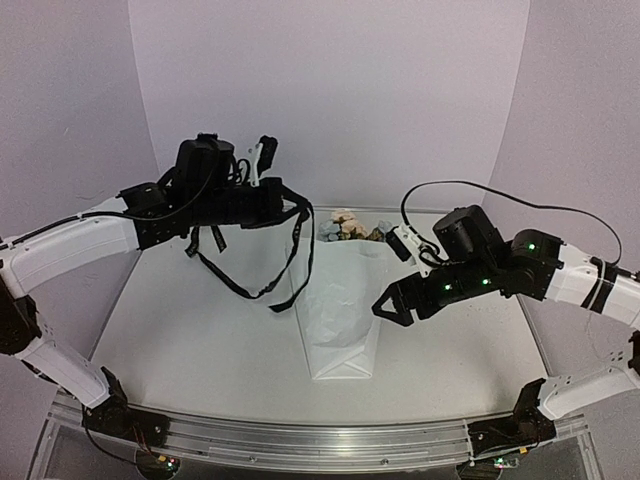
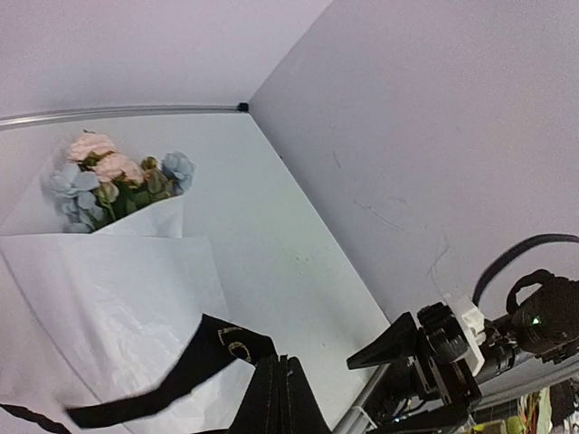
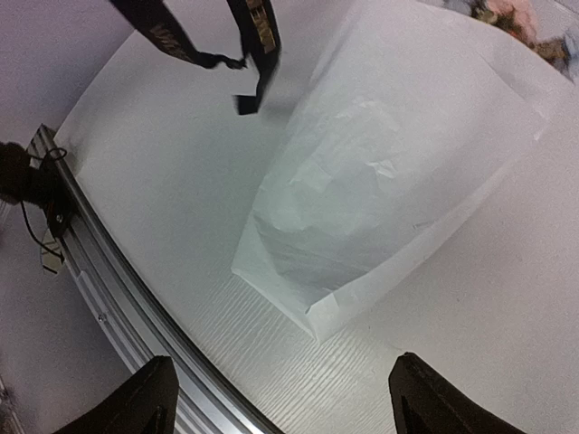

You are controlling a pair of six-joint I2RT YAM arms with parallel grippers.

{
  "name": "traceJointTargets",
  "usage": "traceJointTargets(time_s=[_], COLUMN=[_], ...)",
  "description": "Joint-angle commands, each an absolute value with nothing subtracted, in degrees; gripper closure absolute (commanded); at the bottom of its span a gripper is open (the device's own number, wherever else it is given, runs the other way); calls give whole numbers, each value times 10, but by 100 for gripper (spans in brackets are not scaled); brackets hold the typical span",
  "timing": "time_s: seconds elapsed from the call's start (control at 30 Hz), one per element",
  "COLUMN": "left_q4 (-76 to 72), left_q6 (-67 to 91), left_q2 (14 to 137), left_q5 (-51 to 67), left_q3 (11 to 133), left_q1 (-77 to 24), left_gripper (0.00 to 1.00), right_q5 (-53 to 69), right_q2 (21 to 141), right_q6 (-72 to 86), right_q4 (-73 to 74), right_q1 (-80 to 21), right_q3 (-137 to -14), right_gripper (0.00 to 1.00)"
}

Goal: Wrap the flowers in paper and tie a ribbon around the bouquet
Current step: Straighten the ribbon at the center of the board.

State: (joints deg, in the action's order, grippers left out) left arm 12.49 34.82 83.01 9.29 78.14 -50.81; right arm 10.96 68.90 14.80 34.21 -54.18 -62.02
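Observation:
The bouquet lies on the table, with the white paper [image 1: 340, 310] folded round the stems and the peach and blue flowers [image 1: 350, 226] sticking out at its far end. My left gripper [image 1: 283, 203] is raised above and to the left of it, shut on the black ribbon [image 1: 300, 250], which hangs in loops down towards the paper's left edge. The left wrist view has the shut fingers [image 2: 280, 398], the ribbon [image 2: 208, 357], the paper [image 2: 109, 289] and the flowers [image 2: 118, 176]. My right gripper [image 1: 392, 310] is open beside the paper's right edge. From the right wrist, the right gripper [image 3: 289, 407] is open above the paper's [image 3: 389, 181] near corner.
A metal rail [image 1: 300, 435] runs along the table's near edge, also close under the right gripper as the rail [image 3: 90, 271]. Purple-white walls close off the back and sides. The right arm [image 2: 452, 353] shows low at the right of the left wrist view. Ribbon ends [image 3: 258, 36] dangle left of the paper.

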Motion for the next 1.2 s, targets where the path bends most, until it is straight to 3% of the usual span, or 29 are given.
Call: traceJointTargets(time_s=[0.0, 0.4, 0.7, 0.83, 0.93, 1.13, 1.17], left_q4=[73, 7, 5, 5, 6, 10, 17], left_q6=[344, 329, 326, 328, 327, 328, 327], left_q2=[862, 833, 817, 815, 809, 814, 817], left_q5=[167, 269, 280, 281, 271, 250, 238], left_q3=[819, 789, 783, 780, 775, 757, 757], left_q1=[-539, -547, -547, -547, -547, -547, -547], left_gripper=[100, 100, 100, 100, 100, 100, 96], right_q5=[63, 18, 5, -23, -43, -116, -136], right_q2=[696, 764, 815, 836, 840, 799, 782], right_q6=[34, -20, -13, -15, -16, -27, -31], right_q4=[193, 64, 27, 7, 4, 4, 10], right_q1=[-572, -560, -554, -554, -554, -554, -555], right_q3=[-622, -636, -661, -668, -662, -617, -607], right_gripper=[15, 16, 22, 30, 44, 98, 100])
